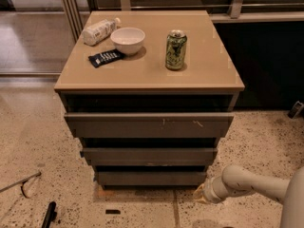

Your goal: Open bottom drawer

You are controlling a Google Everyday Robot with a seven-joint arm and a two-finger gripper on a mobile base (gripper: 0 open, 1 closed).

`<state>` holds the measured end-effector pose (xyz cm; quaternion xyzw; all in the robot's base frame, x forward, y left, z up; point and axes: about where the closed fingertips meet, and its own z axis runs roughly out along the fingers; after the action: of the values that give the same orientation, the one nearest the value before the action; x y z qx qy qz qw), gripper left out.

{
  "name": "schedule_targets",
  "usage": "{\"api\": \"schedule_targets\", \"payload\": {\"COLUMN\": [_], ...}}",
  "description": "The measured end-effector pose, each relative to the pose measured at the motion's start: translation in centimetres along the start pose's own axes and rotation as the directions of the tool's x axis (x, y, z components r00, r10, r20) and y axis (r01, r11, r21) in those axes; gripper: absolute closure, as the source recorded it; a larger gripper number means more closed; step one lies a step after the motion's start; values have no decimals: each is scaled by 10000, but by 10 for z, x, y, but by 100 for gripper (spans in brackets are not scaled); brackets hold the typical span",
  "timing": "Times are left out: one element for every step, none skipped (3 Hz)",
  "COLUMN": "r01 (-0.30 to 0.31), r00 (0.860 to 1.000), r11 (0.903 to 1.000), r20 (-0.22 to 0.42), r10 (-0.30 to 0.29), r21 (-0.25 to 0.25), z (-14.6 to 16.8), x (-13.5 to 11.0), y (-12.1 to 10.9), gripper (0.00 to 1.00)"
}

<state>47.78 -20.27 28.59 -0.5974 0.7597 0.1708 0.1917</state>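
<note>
The bottom drawer (151,178) is the narrowest, lowest grey-brown front of the cabinet, plain and handleless, just above the floor. Above it sit the mid-width front (149,156) and the widest front (149,125) with white scratch marks. My gripper (199,194) is low at the right, at the end of the white arm (247,183), beside the bottom drawer's right corner. Whether it touches the drawer does not show.
On the tan cabinet top (209,65) stand a green can (176,50), a white bowl (128,40), a lying bottle (99,31) and a dark packet (106,57). A black object (48,214) and a thin rod (20,183) lie on the speckled floor at left.
</note>
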Motion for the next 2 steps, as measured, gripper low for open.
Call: {"api": "schedule_targets", "payload": {"r01": [200,428], "r00": [9990,9938], "r11": [9991,9969], "r20": [388,994], "r10": [-214,-493], "r21": [368,658], "z": [22,39], "x": [2,0], "y": [-2,-9], "gripper": [63,39]}}
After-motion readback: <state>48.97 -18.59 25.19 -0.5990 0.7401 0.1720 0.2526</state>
